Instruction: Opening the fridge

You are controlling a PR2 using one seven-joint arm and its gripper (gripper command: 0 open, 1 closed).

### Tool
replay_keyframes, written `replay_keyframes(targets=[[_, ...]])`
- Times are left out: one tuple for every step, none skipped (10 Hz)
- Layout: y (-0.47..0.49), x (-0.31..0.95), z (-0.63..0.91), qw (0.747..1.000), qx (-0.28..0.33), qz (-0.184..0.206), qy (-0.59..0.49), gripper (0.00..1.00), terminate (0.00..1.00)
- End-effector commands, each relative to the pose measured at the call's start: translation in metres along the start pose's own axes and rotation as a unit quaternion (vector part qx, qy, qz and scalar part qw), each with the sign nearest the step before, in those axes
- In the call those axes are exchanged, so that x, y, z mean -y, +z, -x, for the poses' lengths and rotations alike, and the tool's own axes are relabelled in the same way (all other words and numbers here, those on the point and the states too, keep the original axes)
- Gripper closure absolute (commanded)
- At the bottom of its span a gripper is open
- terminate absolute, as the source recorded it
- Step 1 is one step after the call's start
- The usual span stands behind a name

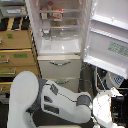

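Observation:
The tall white fridge (59, 35) stands at the top middle of the exterior view. Its large upper door (107, 42) is swung wide open to the exterior view's right, with door racks and a small green sticker (118, 48) showing. White shelves inside hold several items (56, 15). Two lower drawers with curved silver handles (60, 63) are shut. My white arm (65, 97) reaches from the lower left to the lower right. My gripper (103, 114) sits low at the bottom right, below the open door and apart from it. It is too blurred to read.
A tan wooden drawer cabinet (17, 55) stands to the exterior view's left of the fridge, with dark items on top. A blue-and-white object (116, 79) and dark cables lie under the open door at the right.

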Motion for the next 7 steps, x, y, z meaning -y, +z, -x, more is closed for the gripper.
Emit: replay_keyframes(targets=[[-0.281,-0.254,0.529,0.983,0.005,-0.117,0.143,0.00,0.00],[-0.287,-0.262,0.540,0.982,0.006,-0.111,0.152,0.00,0.00],[-0.292,-0.263,0.559,0.981,0.005,-0.108,0.164,0.00,0.00],[-0.298,-0.255,0.602,0.975,0.002,-0.110,0.194,0.00,0.00],[-0.299,-0.247,0.622,0.972,0.001,-0.110,0.209,0.00,0.00],[-0.299,-0.233,0.652,0.967,-0.003,-0.112,0.230,0.00,0.00],[-0.297,-0.221,0.676,0.961,-0.002,-0.114,0.252,0.00,0.00]])
